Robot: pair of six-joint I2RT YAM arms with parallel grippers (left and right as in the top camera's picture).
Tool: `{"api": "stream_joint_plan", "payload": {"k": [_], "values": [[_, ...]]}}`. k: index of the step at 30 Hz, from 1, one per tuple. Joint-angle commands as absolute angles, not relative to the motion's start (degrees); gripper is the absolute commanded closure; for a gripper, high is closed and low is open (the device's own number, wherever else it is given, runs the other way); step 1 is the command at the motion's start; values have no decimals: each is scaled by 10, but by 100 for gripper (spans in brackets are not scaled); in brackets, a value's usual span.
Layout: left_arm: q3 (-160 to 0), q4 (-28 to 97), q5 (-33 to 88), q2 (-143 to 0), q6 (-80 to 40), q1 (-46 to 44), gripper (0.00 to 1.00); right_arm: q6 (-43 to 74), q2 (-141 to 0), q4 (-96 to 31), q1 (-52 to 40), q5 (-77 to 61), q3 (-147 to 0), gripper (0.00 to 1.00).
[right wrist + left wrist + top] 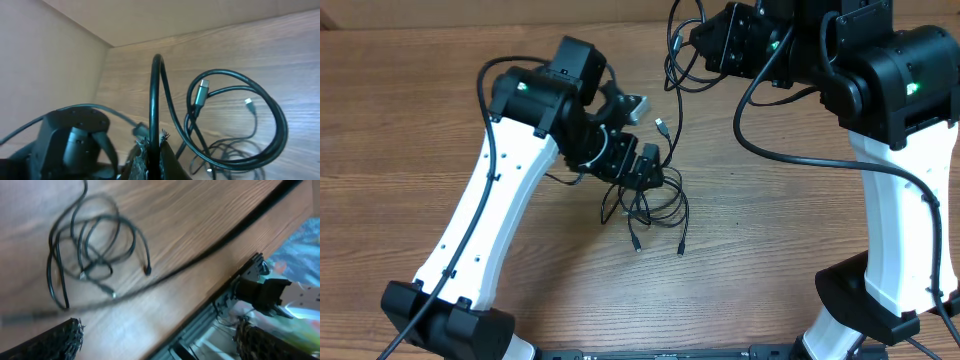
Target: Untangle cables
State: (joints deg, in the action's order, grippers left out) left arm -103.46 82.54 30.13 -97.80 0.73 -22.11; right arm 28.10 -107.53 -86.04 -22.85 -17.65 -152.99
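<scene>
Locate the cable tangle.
Overhead: the tangle lies mid-table, right by the open left gripper; one strand rises to the shut right gripper.

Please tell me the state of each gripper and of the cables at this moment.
left gripper: open, empty, above the pile.
right gripper: shut on one cable.
held cable: lifted, hanging in loops.
pile: loose tangle lying on the table.
</scene>
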Motion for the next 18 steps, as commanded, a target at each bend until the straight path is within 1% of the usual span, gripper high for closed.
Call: {"api": "stream_joint_plan", "payload": {"k": [1, 4, 7, 11, 13, 18], "values": [[-1033, 801, 289, -981, 48, -225, 3, 303, -1075, -860, -227, -213, -1530, 96], [-1033, 764, 286, -981, 47, -225, 0, 306, -1075, -864, -228, -247, -1529, 96], [-1033, 735, 297, -981, 48, -225, 0, 332, -1075, -863, -228, -275, -1529, 96], [-1033, 713, 307, -981, 63, -226, 0, 346, -1075, -860, -227, -278, -1529, 96], [-1033, 713, 332, -981, 83, -226, 0, 346, -1075, -858, -227, -278, -1529, 96], [-1033, 729, 422, -981, 136, -226, 3, 384, -1075, -840, -227, -277, -1529, 96]]}}
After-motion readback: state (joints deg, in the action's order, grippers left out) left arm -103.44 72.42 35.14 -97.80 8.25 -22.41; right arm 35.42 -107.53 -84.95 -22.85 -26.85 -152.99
